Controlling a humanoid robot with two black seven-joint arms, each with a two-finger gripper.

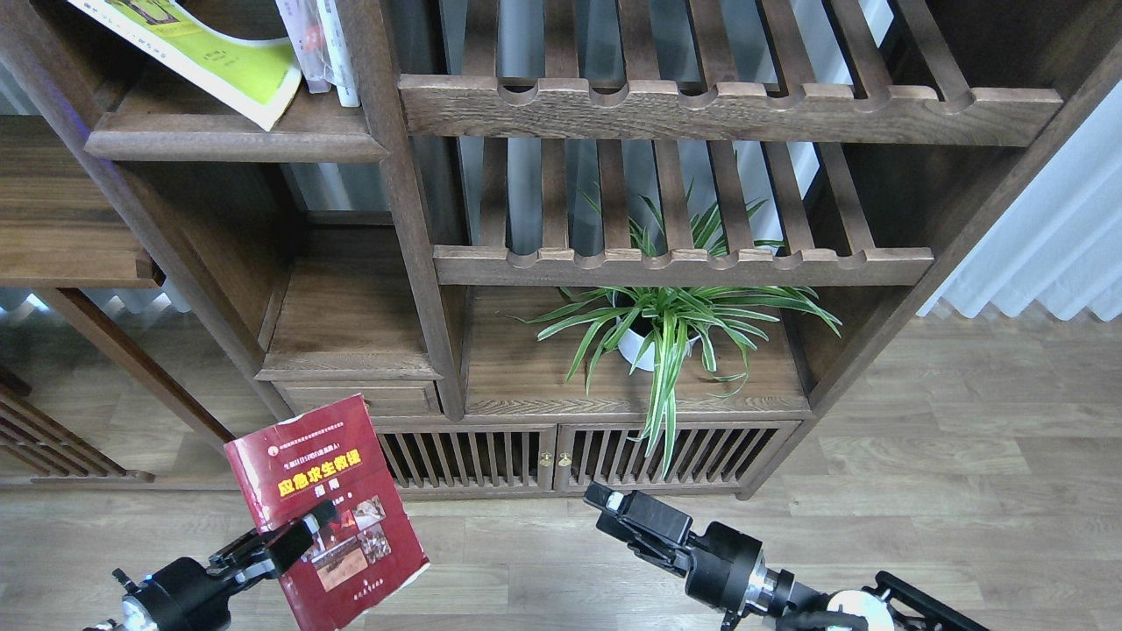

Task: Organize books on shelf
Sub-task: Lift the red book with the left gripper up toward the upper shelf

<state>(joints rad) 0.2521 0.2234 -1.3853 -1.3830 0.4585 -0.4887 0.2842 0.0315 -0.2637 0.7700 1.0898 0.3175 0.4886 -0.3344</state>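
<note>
L gripper [294, 535] clamped on thin dark-red paperback w/ small photos [324, 508], held low, well below solid dark-brown wooden shelf [237, 140] w/ leaning yellow-green book [219, 61] and pale one [329, 44]. R gripper [614, 508] carries nothing; can't tell fingers' state. Step: carry; next needs a lift up to the shelf gap.

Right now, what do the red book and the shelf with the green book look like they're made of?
The red book looks like a glossy paper softcover: its thin cover catches light, held in the left claw. The shelf appears to be dark-stained wood with visible grain and a matte finish.
</note>
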